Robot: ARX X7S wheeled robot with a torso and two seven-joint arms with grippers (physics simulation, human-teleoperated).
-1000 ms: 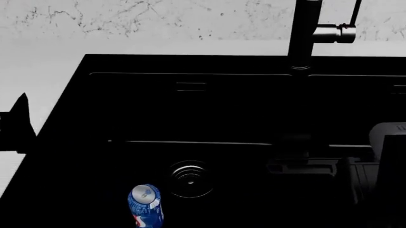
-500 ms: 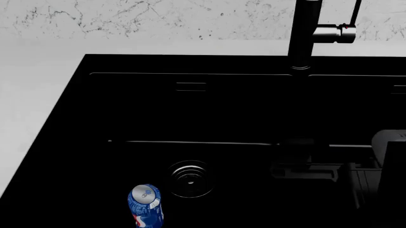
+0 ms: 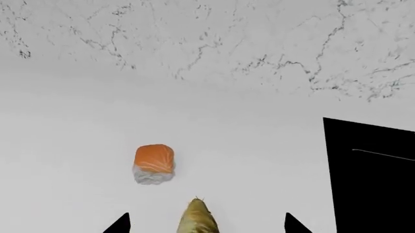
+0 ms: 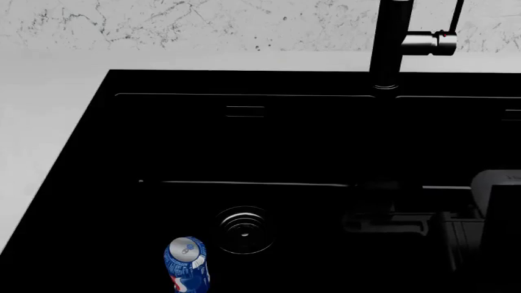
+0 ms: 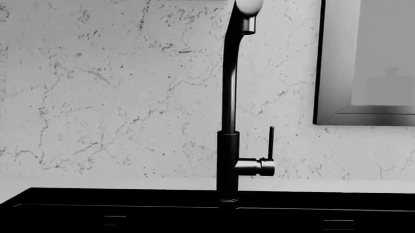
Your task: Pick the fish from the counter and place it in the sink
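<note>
Gone from the head view's left edge is the dark tip of the left arm that showed there a second ago, and the right arm (image 4: 493,190) at the lower right has shifted slightly.

The sink (image 4: 89,183), matte black, fills most of the head view; its left basin holds a ringed steel drain (image 4: 244,230). The counter (image 4: 41,122) runs pale and flat along the sink's left side and behind it, meeting the veined marble wall (image 4: 204,24). A grey framed panel (image 5: 370,63) hangs on that wall in the right wrist view. The tall black faucet (image 4: 389,49) rises from the back rim between the basins, with a steel side lever (image 4: 430,43). The right gripper (image 4: 387,222) is a dark shape low over the black basin, and I cannot tell how its jaws stand.

A blue soda can (image 4: 187,265) stands in the left basin, just beside the drain and nearer the robot. On the counter left of the sink sits a sushi piece (image 3: 154,164), orange on white.

The fish (image 3: 196,216) lies on the counter near the sushi piece and apart from it, outside the sink. The left gripper (image 3: 207,227) has its jaws wide apart, one fingertip on each side of the fish, neither touching it.
</note>
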